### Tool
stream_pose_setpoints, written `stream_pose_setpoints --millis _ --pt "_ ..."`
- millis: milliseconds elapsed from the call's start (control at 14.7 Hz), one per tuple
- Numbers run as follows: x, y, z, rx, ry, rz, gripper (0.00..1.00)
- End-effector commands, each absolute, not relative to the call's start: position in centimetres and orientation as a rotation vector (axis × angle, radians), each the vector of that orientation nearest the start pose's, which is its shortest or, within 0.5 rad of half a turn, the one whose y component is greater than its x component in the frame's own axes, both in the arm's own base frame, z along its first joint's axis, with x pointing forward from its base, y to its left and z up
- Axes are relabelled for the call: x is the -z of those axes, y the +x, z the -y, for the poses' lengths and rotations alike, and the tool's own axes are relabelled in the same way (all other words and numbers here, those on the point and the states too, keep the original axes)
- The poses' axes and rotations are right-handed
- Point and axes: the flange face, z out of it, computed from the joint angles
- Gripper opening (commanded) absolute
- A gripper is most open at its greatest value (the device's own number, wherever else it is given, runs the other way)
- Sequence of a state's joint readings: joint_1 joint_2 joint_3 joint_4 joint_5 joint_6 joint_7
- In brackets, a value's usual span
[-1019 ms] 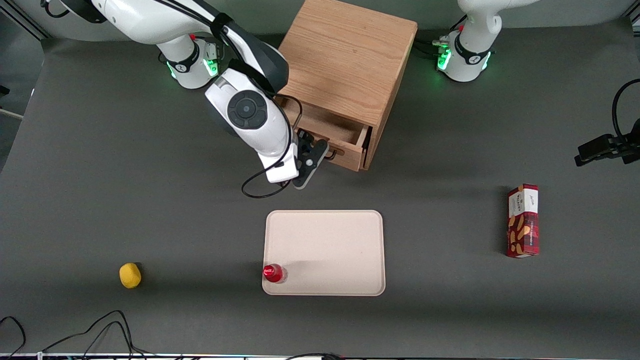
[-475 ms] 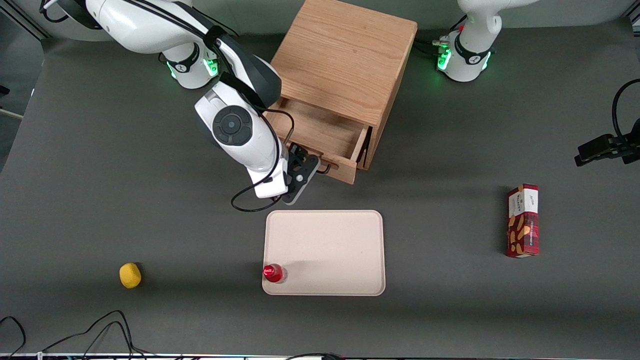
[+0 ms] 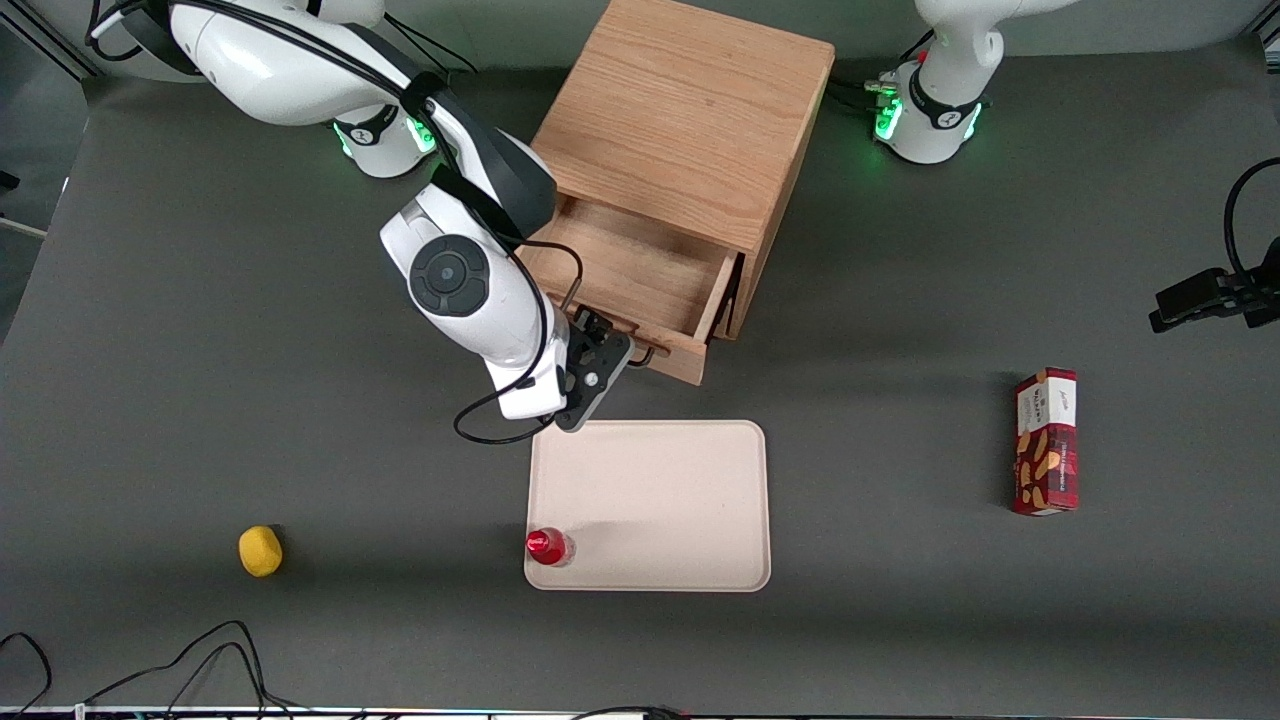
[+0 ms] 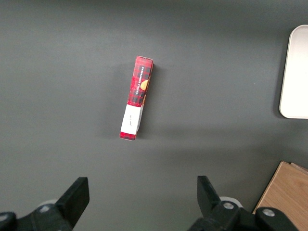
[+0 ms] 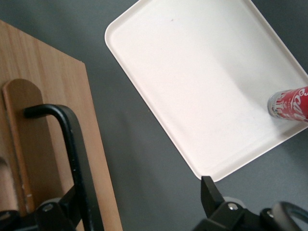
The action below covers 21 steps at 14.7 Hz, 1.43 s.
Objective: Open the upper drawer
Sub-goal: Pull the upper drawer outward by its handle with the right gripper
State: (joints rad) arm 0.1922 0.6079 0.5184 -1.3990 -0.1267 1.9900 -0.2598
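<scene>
The upper drawer (image 3: pixel 640 270) of the light-oak cabinet (image 3: pixel 690 110) stands pulled well out, and its bare wooden inside shows. Its thin black wire handle (image 3: pixel 645 352) is on the drawer front, facing the tray. My gripper (image 3: pixel 600 365) is at that handle, in front of the drawer. In the right wrist view the gripper (image 5: pixel 142 202) is open. The handle bar (image 5: pixel 72 144) runs just inside one finger (image 5: pixel 67 207), against the drawer front (image 5: pixel 43 96). The second finger (image 5: pixel 209 192) stands far off over the dark table. The lower drawer is hidden under the upper one.
A cream tray (image 3: pixel 650 505) lies just nearer the camera than the drawer front, with a red can (image 3: pixel 547 546) on its corner; both show in the right wrist view, the tray (image 5: pixel 192 86) and the can (image 5: pixel 288 105). A yellow lemon-like object (image 3: pixel 260 551) and a red snack box (image 3: pixel 1046 441) lie farther off.
My gripper has moved toward the tray, and the upper drawer has slid farther out of the cabinet with it. Nothing else has moved.
</scene>
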Motion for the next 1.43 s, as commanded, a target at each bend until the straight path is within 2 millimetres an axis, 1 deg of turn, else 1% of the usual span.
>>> stream_pose_setpoints --millis 0,136,272,475,611,747,883,1019,1154,1358 --pt "-39.3 60.2 -39.9 0.053 -2.634 1.403 1.0" --pt "-39.6 60.3 -39.9 0.06 -2.628 1.413 1.0" --pt "-39.3 61.2 -38.7 0.052 -2.647 1.404 1.0" --pt "-39.7 61.9 -38.1 0.012 -2.645 1.414 1.0" --pt "-39.3 62.4 -37.6 0.002 -2.65 1.398 1.0" --pt "-39.5 62.7 -37.3 0.007 -2.652 1.391 1.0" --pt "-40.0 63.4 -36.5 0.027 -2.662 1.372 1.0" --pt "-39.8 64.1 -35.5 0.03 -2.643 1.396 1.0" --pt "-40.1 65.0 -34.3 0.047 -2.643 1.39 1.0" --pt "-40.3 65.4 -33.9 0.057 -2.646 1.375 1.0"
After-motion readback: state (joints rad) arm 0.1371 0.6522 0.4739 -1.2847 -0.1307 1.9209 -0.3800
